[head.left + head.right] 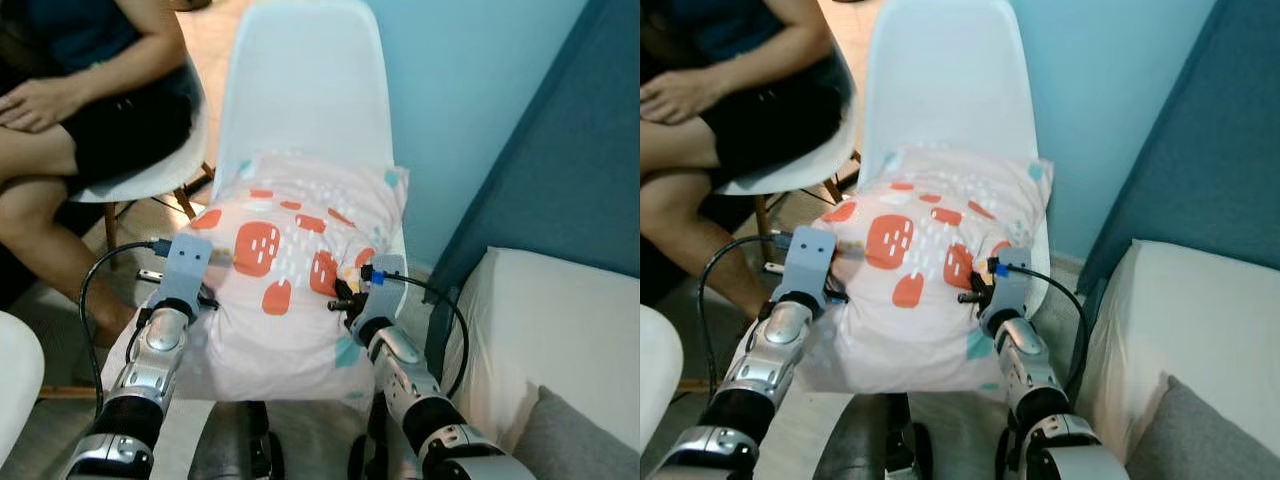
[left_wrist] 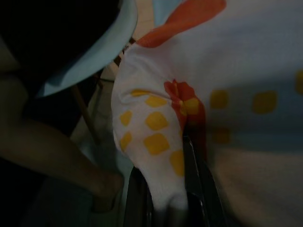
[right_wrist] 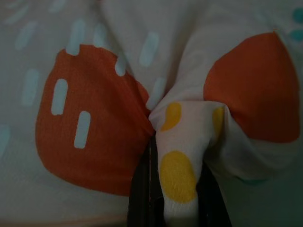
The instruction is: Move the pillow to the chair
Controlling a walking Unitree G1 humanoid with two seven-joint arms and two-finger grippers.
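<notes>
Left gripper [image 1: 212, 262] fingers [image 2: 199, 189] pinching pale pink fabric pillow with orange blotches [image 1: 290, 275], held above white moulded plastic chair [image 1: 300, 90]; right gripper [image 1: 345, 292] fingers [image 3: 142, 198] likewise clamped on pillow's fabric fold.

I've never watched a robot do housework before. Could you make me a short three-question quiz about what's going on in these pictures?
1. True or false: the pillow lies on the white chair in front of the robot.
2. What pinches the pillow's cloth? A) the left gripper alone B) the right gripper alone C) both grippers
3. Fill in: a person sits on the robot's ____ side.

Key: 1 false; 2 C, a fold of cloth sits between each pair of fingers; 3 left.
</notes>
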